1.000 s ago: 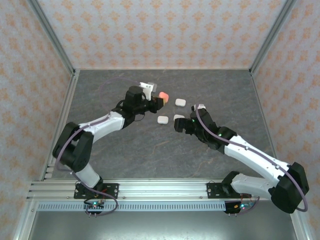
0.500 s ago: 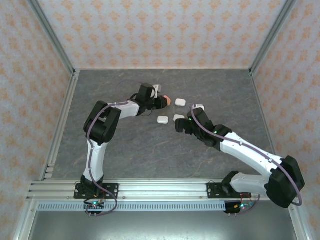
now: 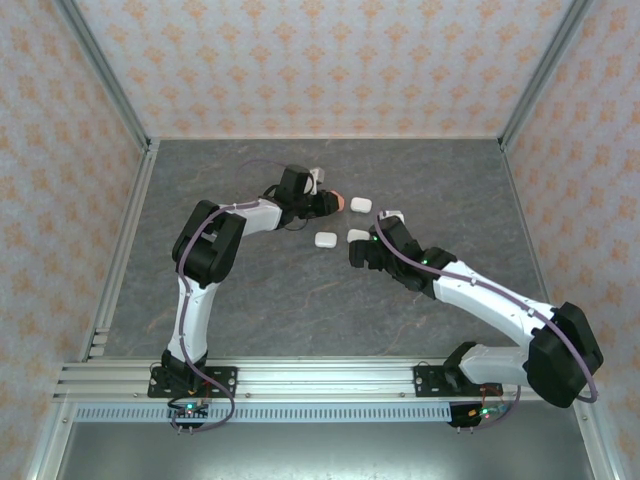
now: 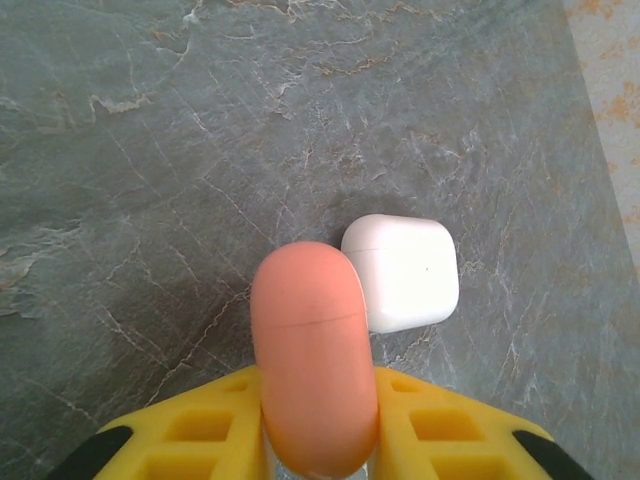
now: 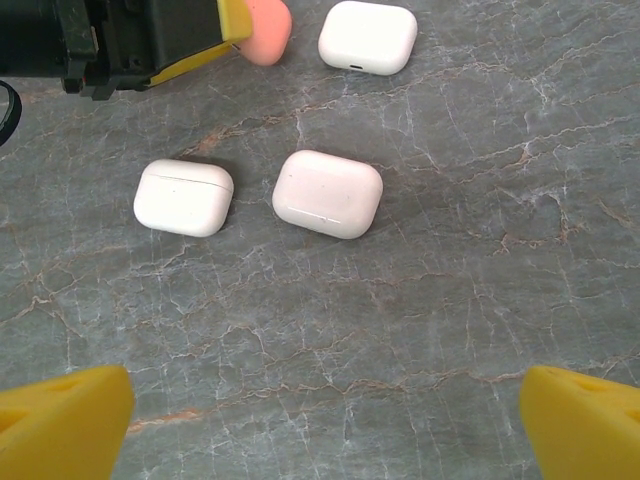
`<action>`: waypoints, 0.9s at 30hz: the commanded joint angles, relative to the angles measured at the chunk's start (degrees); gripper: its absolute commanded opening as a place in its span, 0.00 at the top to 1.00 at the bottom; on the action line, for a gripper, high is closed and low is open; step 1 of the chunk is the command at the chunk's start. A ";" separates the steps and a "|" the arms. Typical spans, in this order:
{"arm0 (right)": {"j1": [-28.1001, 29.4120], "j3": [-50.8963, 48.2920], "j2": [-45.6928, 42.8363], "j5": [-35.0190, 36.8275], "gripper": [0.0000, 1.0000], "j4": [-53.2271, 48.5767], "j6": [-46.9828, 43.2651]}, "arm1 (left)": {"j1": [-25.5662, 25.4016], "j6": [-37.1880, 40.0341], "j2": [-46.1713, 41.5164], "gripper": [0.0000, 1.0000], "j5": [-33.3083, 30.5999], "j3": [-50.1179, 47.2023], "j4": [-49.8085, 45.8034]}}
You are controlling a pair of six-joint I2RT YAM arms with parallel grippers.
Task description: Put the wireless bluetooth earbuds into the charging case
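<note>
Left hand [image 3: 322,203] farther out around case [image 4: 312,360]

The left gripper [image 3: 327,203], arm stretched forward, has its jaws closed on a coral case [image 4: 312,370]. The right gripper [image 3: 357,251] hovers, jaws spread wide.

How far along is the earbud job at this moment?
Done: nothing visible yet; the three white cases lie shut. In hand: the left claw grips the shut coral case; the right claw hangs open above them. Left: opening the cases and filling them.
</note>
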 commanded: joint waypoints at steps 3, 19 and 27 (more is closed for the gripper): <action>-0.28 2.14 -1.63 2.71 0.01 -2.92 -2.03 | 1.25 0.15 2.00 0.66 -0.71 1.15 -1.30; -12.07 2.32 -12.61 -0.24 0.01 -5.47 -8.77 | 3.68 6.15 -11.37 0.38 -3.91 -7.69 -2.90; -18.30 -2.04 -17.17 9.40 0.01 0.13 -11.94 | 3.75 12.37 -37.13 0.27 -16.53 -23.51 -4.33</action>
